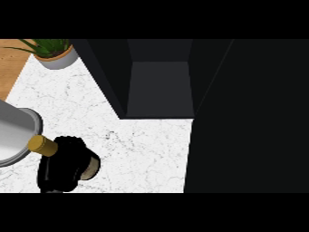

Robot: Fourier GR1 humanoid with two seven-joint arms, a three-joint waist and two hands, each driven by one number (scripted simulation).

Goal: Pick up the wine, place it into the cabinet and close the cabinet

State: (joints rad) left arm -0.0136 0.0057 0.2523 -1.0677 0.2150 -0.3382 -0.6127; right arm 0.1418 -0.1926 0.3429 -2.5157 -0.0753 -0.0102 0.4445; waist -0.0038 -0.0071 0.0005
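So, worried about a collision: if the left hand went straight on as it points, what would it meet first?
Probably the tall black cabinet door, across the white marble counter; depth is unclear.

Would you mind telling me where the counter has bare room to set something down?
The widest free patch of counter lies between the plant, the cabinet and the left forearm. Another runs in front of the cabinet, right of the left hand. The lower left is crowded by that hand around the wine.
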